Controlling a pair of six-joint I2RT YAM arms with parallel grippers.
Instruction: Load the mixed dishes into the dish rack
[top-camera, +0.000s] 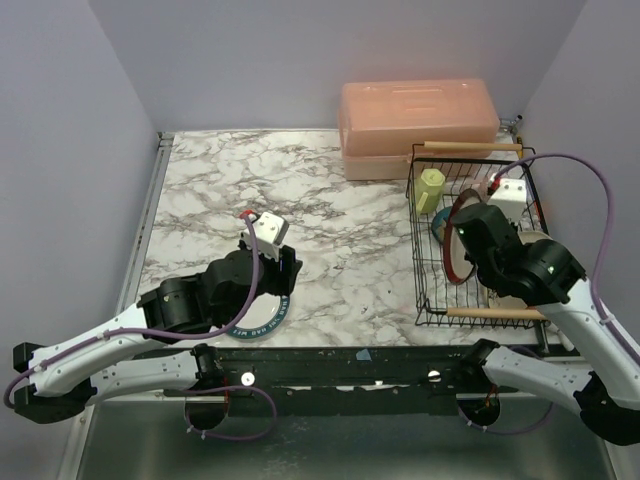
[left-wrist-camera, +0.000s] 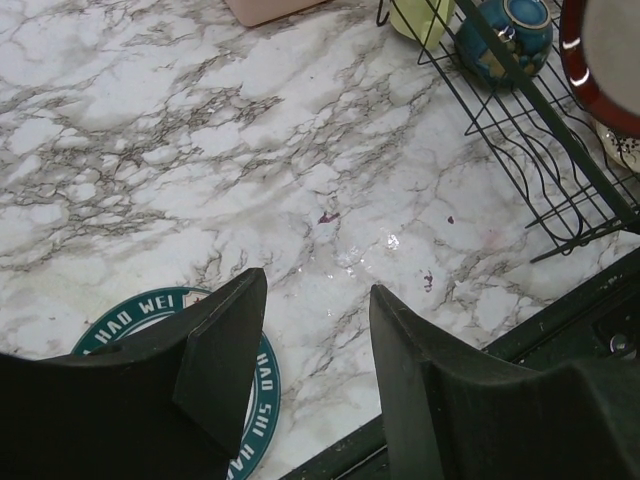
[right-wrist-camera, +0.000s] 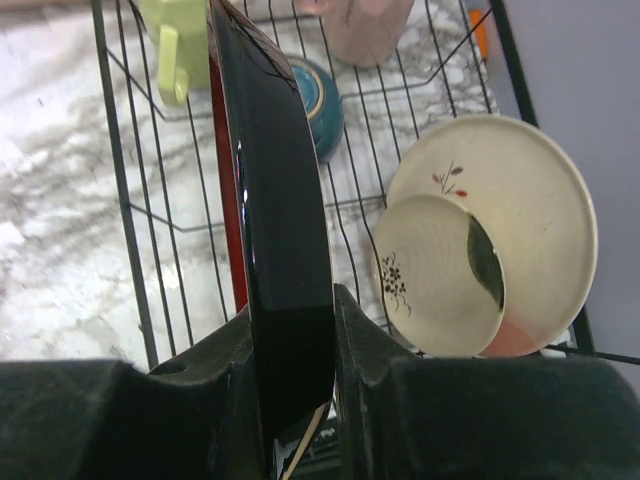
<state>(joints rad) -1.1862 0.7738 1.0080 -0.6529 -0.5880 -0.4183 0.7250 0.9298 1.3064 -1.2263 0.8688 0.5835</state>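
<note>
The black wire dish rack stands at the right. My right gripper is shut on the dark maroon-rimmed plate and holds it on edge above the rack; in the right wrist view the fingers clamp the plate's rim. The yellow-green mug and teal-blue bowl sit in the rack's far left part. The pink cup is at the far end. The floral plate lies at the rack's right side, with a smaller cream dish on it. My left gripper is open and empty above the marble.
A salmon-pink lidded box stands behind the rack. A white plate with a teal rim and white lettering lies under my left gripper near the table's front edge. Walls close in the table on the left, back and right.
</note>
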